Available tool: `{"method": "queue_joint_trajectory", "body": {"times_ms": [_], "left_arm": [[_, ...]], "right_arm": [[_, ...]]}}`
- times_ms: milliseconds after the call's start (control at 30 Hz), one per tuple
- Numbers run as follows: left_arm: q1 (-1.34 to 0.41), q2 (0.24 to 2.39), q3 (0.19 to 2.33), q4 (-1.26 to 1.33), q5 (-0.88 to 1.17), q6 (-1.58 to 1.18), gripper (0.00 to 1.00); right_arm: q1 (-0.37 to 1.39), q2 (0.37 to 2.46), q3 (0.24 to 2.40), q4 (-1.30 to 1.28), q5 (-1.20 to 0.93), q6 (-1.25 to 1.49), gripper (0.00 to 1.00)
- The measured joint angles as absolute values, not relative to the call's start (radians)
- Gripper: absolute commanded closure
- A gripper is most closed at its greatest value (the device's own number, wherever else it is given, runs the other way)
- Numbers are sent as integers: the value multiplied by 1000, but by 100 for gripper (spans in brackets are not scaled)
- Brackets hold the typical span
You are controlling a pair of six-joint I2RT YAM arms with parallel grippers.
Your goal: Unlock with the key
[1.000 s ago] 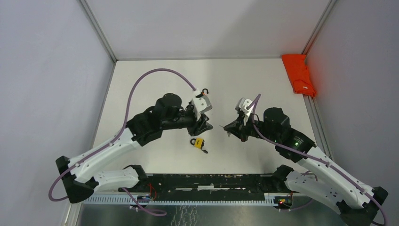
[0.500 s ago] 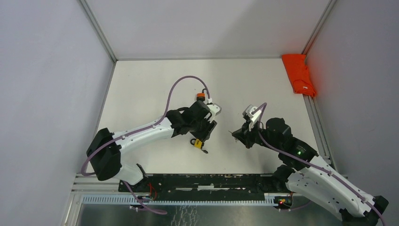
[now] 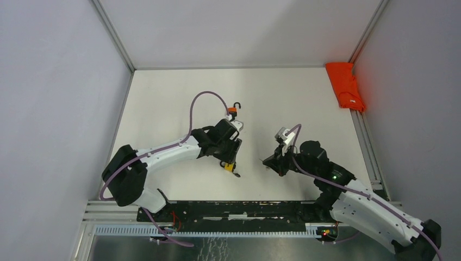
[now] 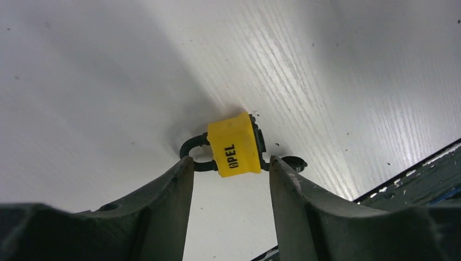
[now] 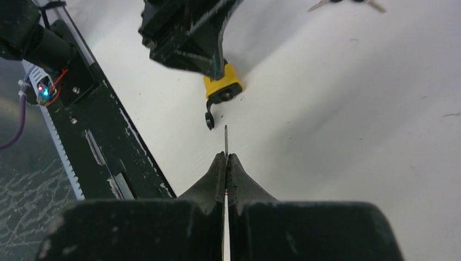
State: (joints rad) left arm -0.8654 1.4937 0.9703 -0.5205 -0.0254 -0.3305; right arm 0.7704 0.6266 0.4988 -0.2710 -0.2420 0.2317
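Padlock (image 4: 234, 144) is sitting between the open left jaws, needing a square clamp on its body, while the closed right jaws are gripping the key (image 5: 226, 138)

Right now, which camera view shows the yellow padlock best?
The left wrist view: the yellow padlock sits large at the centre, lettering and black shackle clear, framed by the open left gripper. The right wrist view shows it partly hidden behind that gripper. The top external view shows only a small yellow spot.
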Motion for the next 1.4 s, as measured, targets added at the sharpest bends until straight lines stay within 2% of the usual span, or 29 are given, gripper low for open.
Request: {"method": "queue_joint_trajectory", "body": {"times_ms": [200, 233, 500, 700, 967, 1233, 1400], "left_arm": [[-819, 1450, 896, -474, -27, -374, 94], [-813, 1444, 888, -471, -27, -376, 97], [-791, 1458, 879, -427, -45, -378, 98], [-786, 1554, 880, -399, -27, -379, 98], [-785, 1613, 891, -429, 9, -390, 98], [-785, 1612, 944, -501, -60, -392, 98], [-785, 1502, 1052, -614, -109, -407, 98]], "right_arm": [[770, 783, 392, -106, -335, 296, 100], [770, 812, 377, -80, -352, 309, 100], [745, 1004, 332, 165, -500, 395, 100], [683, 1150, 241, 394, -620, 495, 100], [657, 1303, 230, 606, -717, 574, 100], [654, 1353, 221, 704, -752, 604, 100], [653, 1345, 214, 710, -756, 605, 100]]}}
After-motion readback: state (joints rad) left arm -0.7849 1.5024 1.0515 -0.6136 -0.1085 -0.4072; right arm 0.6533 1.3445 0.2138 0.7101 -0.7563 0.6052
